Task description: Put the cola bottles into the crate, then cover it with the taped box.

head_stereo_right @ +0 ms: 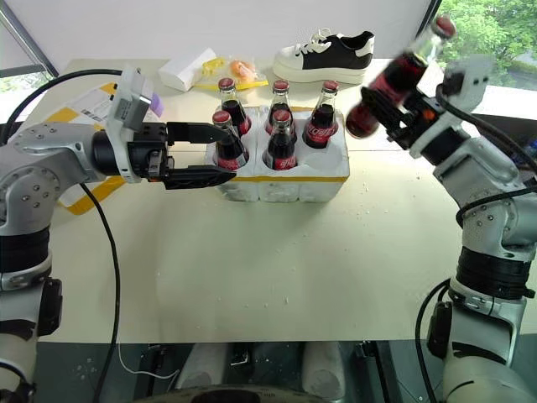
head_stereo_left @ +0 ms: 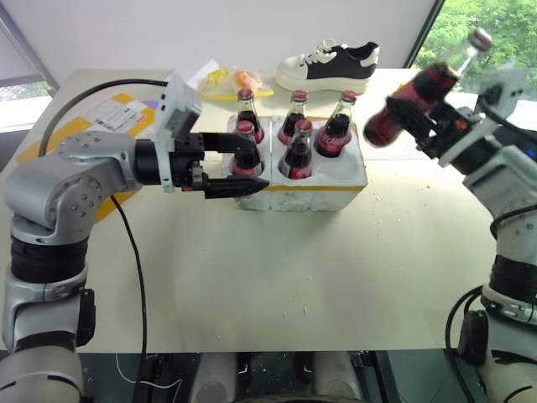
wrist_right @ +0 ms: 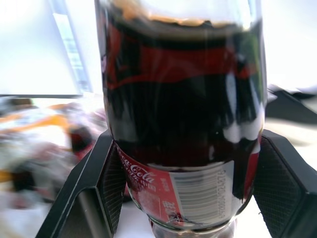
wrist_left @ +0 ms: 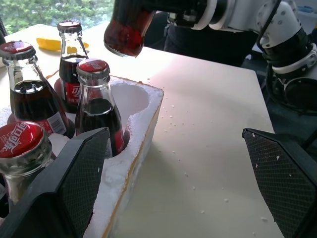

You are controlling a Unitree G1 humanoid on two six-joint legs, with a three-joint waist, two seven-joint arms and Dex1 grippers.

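Nearest the camera: bare cream counter [head_stereo_left: 277, 277], lightly speckled with white foam crumbs.

Behind the left arm at the counter's far left edge: taped box [head_stereo_left: 92, 126], lying flat, yellow bands and white shipping label visible, partly hidden by the arm.

At mid-counter: crate [head_stereo_left: 336, 180], white foam with a yellow band around its upper edge. Standing upright in its wells: five cola bottles [head_stereo_left: 299, 151], three in the far row, two in the near row. Near-row well at the crate's right end: vacant, as seen in the left wrist view.

Left tool [head_stereo_left: 239, 164]: level, pointing toward the robot's right, fingers spread wide, both on the robot's side of the near-left bottle at the crate's left end; contact with bottle or foam not determinable.

Right tool [head_stereo_right: 393, 101]: raised above the counter, to the right of the crate, pinching the sixth bottle [head_stereo_right: 398, 75] around its lower body. Bottle tilted, cap up and away from the robot, base toward the crate, clear of the counter.

Beyond the crate, at the far edge: black-and-white sneaker [head_stereo_left: 329, 65]; small plain white box [head_stereo_right: 186, 69]; clear packet with yellow and orange contents [head_stereo_left: 233, 82].
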